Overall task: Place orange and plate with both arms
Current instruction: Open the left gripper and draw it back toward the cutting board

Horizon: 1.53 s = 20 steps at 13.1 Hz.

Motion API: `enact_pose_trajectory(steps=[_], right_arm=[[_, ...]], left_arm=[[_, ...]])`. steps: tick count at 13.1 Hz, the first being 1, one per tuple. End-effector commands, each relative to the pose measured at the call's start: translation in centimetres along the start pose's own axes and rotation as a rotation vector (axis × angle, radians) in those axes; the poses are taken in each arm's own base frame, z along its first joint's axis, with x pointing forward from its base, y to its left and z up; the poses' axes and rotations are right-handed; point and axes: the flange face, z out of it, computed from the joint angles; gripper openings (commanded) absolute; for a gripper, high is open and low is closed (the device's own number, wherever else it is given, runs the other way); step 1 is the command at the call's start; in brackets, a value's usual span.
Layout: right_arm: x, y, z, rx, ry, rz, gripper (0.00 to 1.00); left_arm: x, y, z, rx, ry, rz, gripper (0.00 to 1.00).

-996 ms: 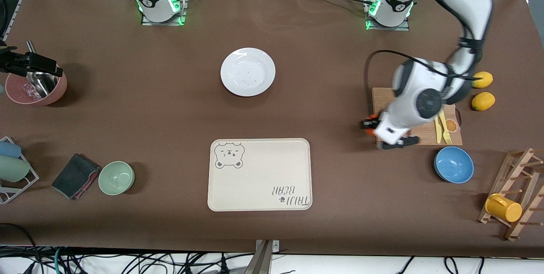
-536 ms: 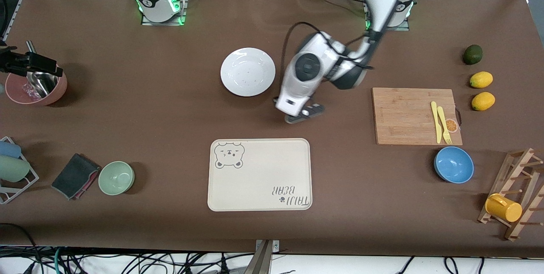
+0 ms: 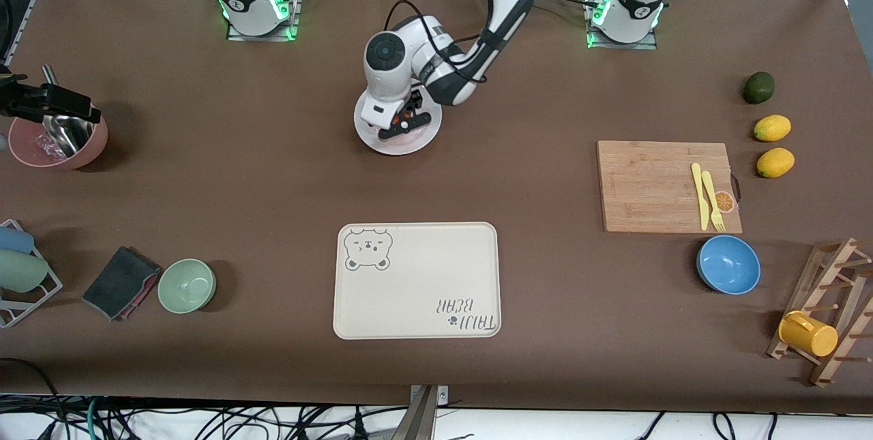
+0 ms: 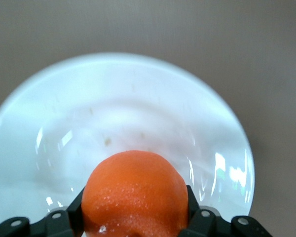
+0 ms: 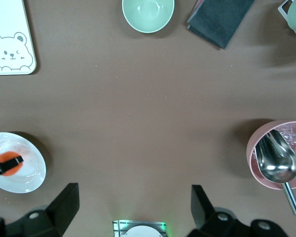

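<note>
The white plate lies mid-table, toward the robots' bases. My left gripper hangs just over it, shut on the red-orange orange. In the left wrist view the orange sits between the two black fingers, with the glossy plate right beneath; whether the fruit touches the plate I cannot tell. My right gripper is open with nothing in it, high over the table near its own base. From there I see the plate and the orange.
A beige bear-printed tray lies nearer the camera than the plate. Toward the left arm's end are a cutting board, a blue bowl and lemons. A pink bowl with a scoop and a green bowl are toward the right arm's end.
My left arm has swung from the cutting board across the table to over the plate, carrying the orange. The right arm has not visibly moved.
</note>
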Motion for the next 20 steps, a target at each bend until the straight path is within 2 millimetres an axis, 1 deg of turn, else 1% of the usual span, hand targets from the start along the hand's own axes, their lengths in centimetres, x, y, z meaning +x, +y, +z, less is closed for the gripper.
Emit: enact_pose_trajectory(steps=[1, 2, 3, 4, 6, 7, 8, 10, 11, 12, 13, 14, 15, 16, 17, 18, 19, 20], right_arm=[[0.0, 0.0, -0.4, 0.012, 0.004, 0.002, 1.00], [0.1, 0.3, -0.3, 0.012, 0.003, 0.006, 1.00], [0.0, 0.4, -0.1, 0.009, -0.003, 0.008, 1.00], [-0.1, 0.5, -0.2, 0.007, -0.008, 0.010, 1.00], [0.0, 0.6, -0.1, 0.004, -0.005, 0.012, 1.00], [0.0, 0.7, -0.2, 0.002, 0.002, 0.012, 1.00], [0.1, 0.7, -0.3, 0.000, 0.005, 0.012, 1.00], [0.1, 1.3, -0.2, -0.005, 0.005, 0.021, 1.00], [0.2, 1.4, -0.3, -0.012, 0.014, 0.025, 1.00], [0.5, 1.8, 0.1, -0.036, 0.012, 0.035, 1.00], [0.8, 1.9, 0.5, -0.057, 0.006, 0.041, 1.00], [1.2, 2.0, 1.1, -0.066, -0.009, 0.040, 1.00], [1.6, 1.9, 2.1, -0.067, -0.034, 0.024, 1.00], [1.8, 1.8, 2.4, -0.064, -0.042, -0.005, 1.00], [2.3, 1.8, 3.0, -0.047, -0.045, -0.054, 1.00], [3.2, 1.3, 4.1, -0.036, -0.052, -0.087, 1.00], [4.0, 0.8, 4.8, -0.011, -0.037, -0.095, 1.00], [4.7, 0.2, 6.0, 0.016, -0.048, -0.098, 1.00]], left_arm=[[-0.6, 0.6, 0.6, -0.002, 0.000, -0.001, 1.00], [-0.5, 0.6, 0.2, 0.004, 0.007, 0.002, 1.00], [0.6, 0.4, -0.7, 0.010, 0.011, -0.015, 1.00], [2.5, -0.2, -3.1, 0.042, 0.017, -0.039, 1.00], [7.1, -2.1, -9.2, 0.082, 0.007, -0.096, 1.00], [10.1, -3.3, -12.4, 0.074, -0.004, -0.096, 1.00], [12.5, -4.6, -15.6, 0.067, -0.018, -0.056, 1.00], [18.8, -8.4, -20.3, 0.061, -0.045, -0.029, 1.00], [22.4, -10.7, -21.8, 0.061, -0.059, -0.013, 1.00], [25.7, -13.3, -23.0, 0.065, -0.079, 0.016, 1.00], [29.2, -16.6, -24.0, 0.091, -0.111, 0.054, 1.00], [32.8, -20.4, -24.8, 0.099, -0.153, 0.092, 1.00], [36.5, -24.4, -26.0, 0.080, -0.174, 0.136, 1.00], [39.8, -28.1, -26.9, 0.049, -0.178, 0.175, 1.00], [42.7, -31.8, -27.6, 0.019, -0.178, 0.210, 1.00], [45.2, -35.3, -28.2, -0.007, -0.175, 0.241, 1.00], [46.9, -38.2, -28.5, -0.027, -0.173, 0.259, 1.00], [48.4, -40.9, -28.8, -0.024, -0.164, 0.245, 1.00]])
